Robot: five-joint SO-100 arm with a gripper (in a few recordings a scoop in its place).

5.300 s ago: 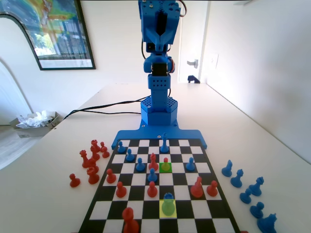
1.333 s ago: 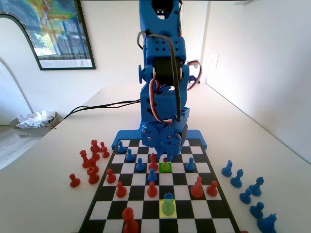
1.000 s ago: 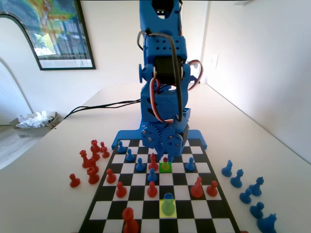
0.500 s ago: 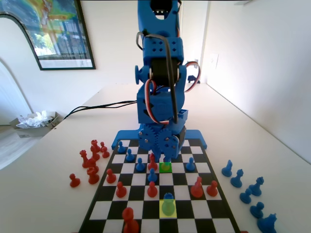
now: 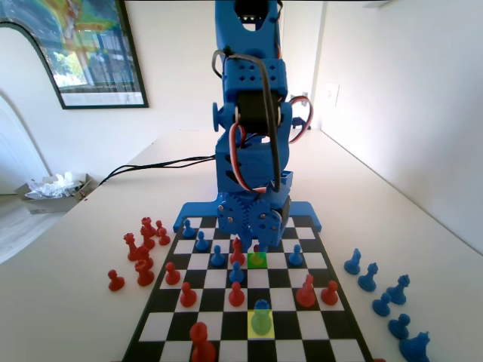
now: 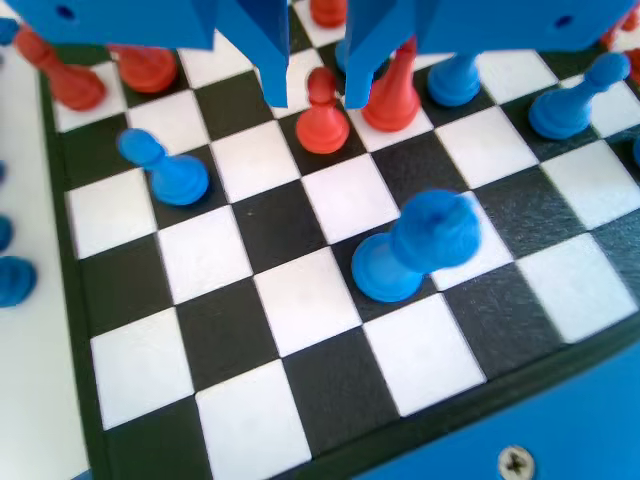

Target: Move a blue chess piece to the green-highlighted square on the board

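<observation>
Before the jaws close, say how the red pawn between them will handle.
The red pawn looks like moulded plastic: probably stiff and light. Its round head may slip from the gripper. Its wide base should resist tipping.

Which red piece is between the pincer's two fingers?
The small round-headed red pawn on the black square; the pincer straddles its head, while the taller red piece stands just right.

A pale table [image 5: 83,249] carried it all. The board [image 5: 215,311] lay flat on it, black rim toward the arm's base [image 5: 247,175], which stood on the table at the far end. Left of the board in the fixed view, red pieces [image 5: 142,249] stood clustered on the bare top; right of it, blue pieces [image 5: 383,296] stood in a loose line. A tray [image 5: 54,194] sat far left, and a black cable [image 5: 162,167] ran across to the base.
</observation>
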